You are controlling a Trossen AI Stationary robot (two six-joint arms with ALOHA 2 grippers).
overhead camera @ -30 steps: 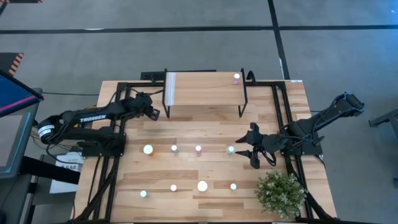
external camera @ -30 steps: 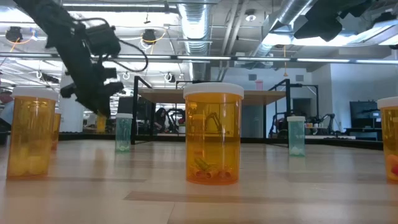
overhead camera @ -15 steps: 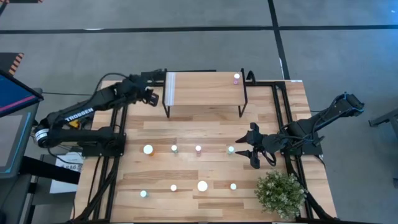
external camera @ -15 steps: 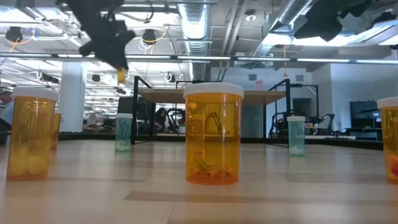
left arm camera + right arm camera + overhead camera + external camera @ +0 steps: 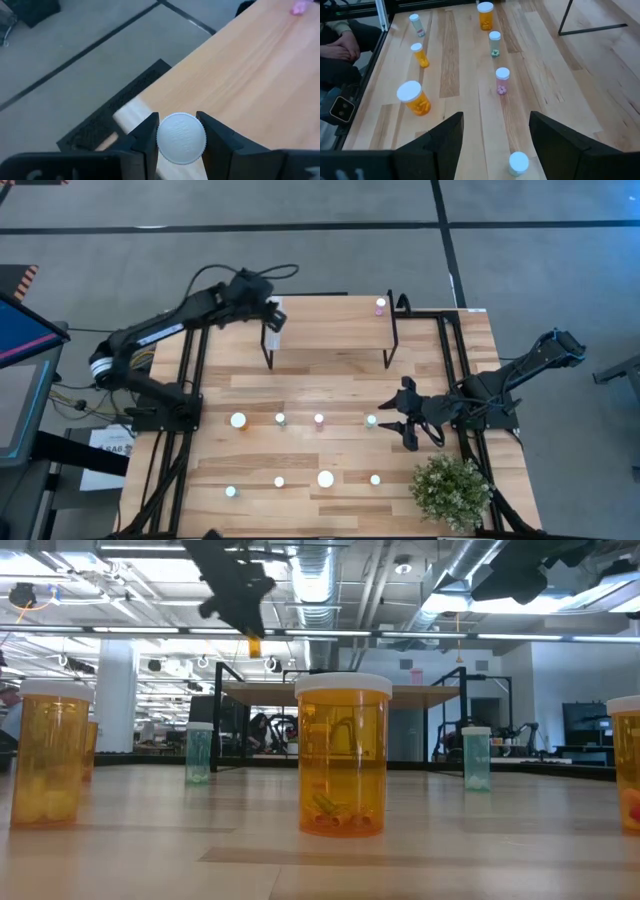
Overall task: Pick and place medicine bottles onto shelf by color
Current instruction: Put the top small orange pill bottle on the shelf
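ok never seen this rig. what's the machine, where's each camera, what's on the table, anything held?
Two dark robot arms work at a wooden table. One camera looks straight down, one sits at tabletop height, and one rides on each wrist. The left gripper is up at the end of the small shelf, shut on a white-capped orange bottle. A pink bottle already stands at the shelf's other end. The right gripper waits open above the table, near a green bottle. More capped bottles stand in two rows, and a bushy plant sits at one corner.
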